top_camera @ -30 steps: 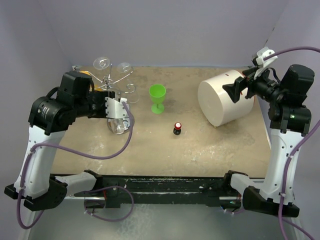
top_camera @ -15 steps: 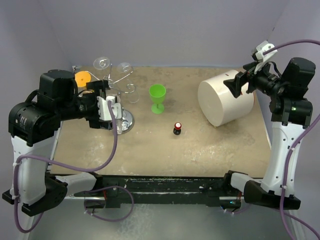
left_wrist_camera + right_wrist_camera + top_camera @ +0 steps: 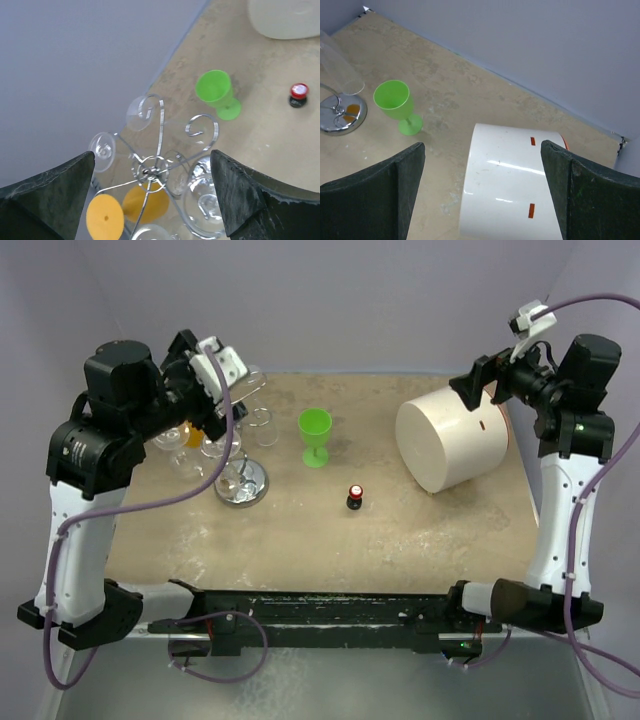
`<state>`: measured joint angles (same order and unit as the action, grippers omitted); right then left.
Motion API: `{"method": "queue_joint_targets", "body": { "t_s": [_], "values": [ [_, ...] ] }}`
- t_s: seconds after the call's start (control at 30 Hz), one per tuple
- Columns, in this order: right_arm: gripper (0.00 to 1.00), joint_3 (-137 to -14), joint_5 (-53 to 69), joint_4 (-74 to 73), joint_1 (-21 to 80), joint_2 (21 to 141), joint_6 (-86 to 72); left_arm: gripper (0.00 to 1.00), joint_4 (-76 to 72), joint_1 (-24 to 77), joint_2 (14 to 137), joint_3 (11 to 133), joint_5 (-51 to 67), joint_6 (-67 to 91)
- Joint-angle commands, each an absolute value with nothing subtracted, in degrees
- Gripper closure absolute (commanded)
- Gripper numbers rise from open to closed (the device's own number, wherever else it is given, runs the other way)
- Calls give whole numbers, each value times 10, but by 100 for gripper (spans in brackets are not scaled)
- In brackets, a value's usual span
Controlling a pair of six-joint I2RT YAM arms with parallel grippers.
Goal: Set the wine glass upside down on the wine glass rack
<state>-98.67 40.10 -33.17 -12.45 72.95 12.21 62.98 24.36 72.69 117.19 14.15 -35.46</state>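
We're looking at a slant past the left gripper (image 3: 152, 156), its jaws spread wide with nothing between them, rising by the back of the wine glass rack (image 3: 148, 172). Below the hand, clear wine glasses (image 3: 140, 112) hang bowl-down. Each foot is caught in a curl of wire with the stem dropping through the gap, so the foot carries the weight and no grip is needed. We take the glass the task names to be one of these, though we cannot tell which. An orange glass (image 3: 106, 217) hangs the same way, just beside one finger. Out beyond the hand, toward the middle of the table (image 3: 400, 540), a green goblet (image 3: 215, 89) stands upright on its own foot, and further out sits a small red-capped bottle (image 3: 298, 95). Both are well apart from the rack. Over on the other side the right gripper (image 3: 482, 145) is spread just as wide and just as empty, held high with the big white cylinder (image 3: 512, 175) beneath it. It is still moving. With both hands empty and no clear glass on the table, we'd call the hanging done. The thing to watch is those wire curls under the open fingers, because any sideways drift could snag one and set the glasses swinging.
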Motion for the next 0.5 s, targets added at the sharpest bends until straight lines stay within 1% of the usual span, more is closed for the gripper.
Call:
{"method": "queue_joint_targets", "body": {
  "t_s": [0.0,0.07,0.13,0.33,0.47],
  "values": [
    [0,-1039,439,-301,-127,766,98,1,497,213,739,1157,5,-242],
    [0,-1051,457,-304,-125,781,97,1,485,202,746,1163,-16,-228],
    [0,-1049,446,-295,-110,787,94,1,480,182,754,1173,-17,-212],
    [0,-1058,310,-300,17,826,135,1,473,125,767,1200,-27,-171],
    [0,-1075,292,-292,73,873,127,1,475,99,772,1212,-24,-157]
  ]
}}
